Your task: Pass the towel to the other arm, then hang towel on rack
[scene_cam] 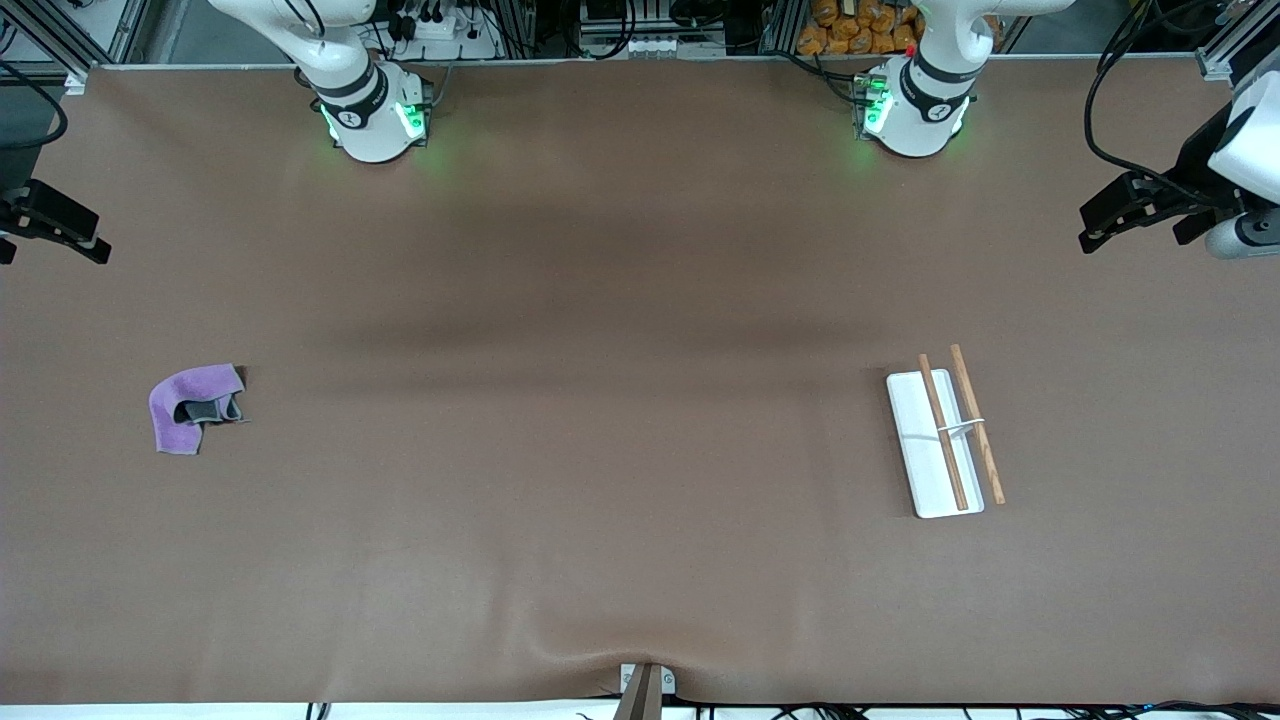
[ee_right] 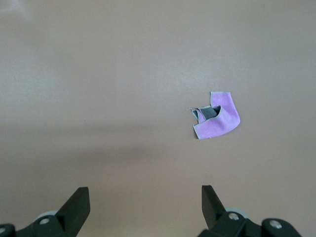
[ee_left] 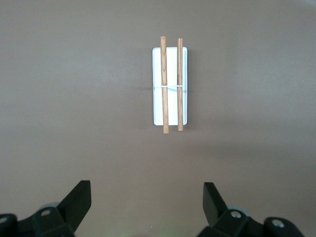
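The towel (scene_cam: pixel 195 405), a small purple cloth with a grey fold showing, lies crumpled on the table toward the right arm's end; it also shows in the right wrist view (ee_right: pixel 217 121). The rack (scene_cam: pixel 940 440), a white tray with two brown wooden rods joined by a white bracket, lies toward the left arm's end and shows in the left wrist view (ee_left: pixel 170 85). My right gripper (scene_cam: pixel 50 240) (ee_right: pixel 145 192) is open and empty, raised over the table's edge at its own end. My left gripper (scene_cam: pixel 1135 225) (ee_left: pixel 146 190) is open and empty, raised at its own end.
The brown table mat (scene_cam: pixel 620 420) is bare between the towel and the rack. A small mount (scene_cam: pixel 645 685) sits at the table's edge nearest the front camera. Cables and frame parts line the robots' side.
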`<action>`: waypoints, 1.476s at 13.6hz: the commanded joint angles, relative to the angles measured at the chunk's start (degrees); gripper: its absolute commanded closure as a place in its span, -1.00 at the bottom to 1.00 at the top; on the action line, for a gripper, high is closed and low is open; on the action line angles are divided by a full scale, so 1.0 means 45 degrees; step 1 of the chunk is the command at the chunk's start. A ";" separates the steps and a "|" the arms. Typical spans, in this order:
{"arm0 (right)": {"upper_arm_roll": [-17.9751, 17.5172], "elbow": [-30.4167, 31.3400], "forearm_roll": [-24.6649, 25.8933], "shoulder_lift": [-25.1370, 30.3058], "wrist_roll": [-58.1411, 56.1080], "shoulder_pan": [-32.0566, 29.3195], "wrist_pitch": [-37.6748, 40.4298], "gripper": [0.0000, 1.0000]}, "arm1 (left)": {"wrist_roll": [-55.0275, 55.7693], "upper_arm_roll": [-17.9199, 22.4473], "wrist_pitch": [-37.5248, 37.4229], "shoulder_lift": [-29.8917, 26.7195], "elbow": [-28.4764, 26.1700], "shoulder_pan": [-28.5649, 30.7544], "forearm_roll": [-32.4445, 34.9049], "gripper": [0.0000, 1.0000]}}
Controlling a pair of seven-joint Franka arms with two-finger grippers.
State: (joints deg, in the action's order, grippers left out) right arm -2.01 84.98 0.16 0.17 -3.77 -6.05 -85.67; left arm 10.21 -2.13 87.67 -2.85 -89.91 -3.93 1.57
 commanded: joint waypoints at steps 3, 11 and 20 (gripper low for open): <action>-0.0061 -0.0017 -0.0016 0.0041 0.0097 0.0056 0.0053 -1.00 | -0.0120 0.0064 -0.0108 0.0028 0.0077 -0.0025 -0.0212 -1.00; -0.0041 -0.0017 -0.0016 0.0021 0.0097 0.0095 0.0053 -1.00 | -0.0257 0.0045 0.0536 0.0438 0.0155 -0.0124 -0.0310 -1.00; -0.0041 0.0002 0.0023 -0.0368 -0.0079 0.0193 0.0073 -1.00 | -0.0374 0.0162 0.0751 0.1062 0.0116 0.0131 -0.0837 -1.00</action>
State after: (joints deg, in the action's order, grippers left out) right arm -2.38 85.20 0.16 -0.87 -3.80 -5.36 -85.59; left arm 10.07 -1.64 90.73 0.51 -90.08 -3.77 -1.00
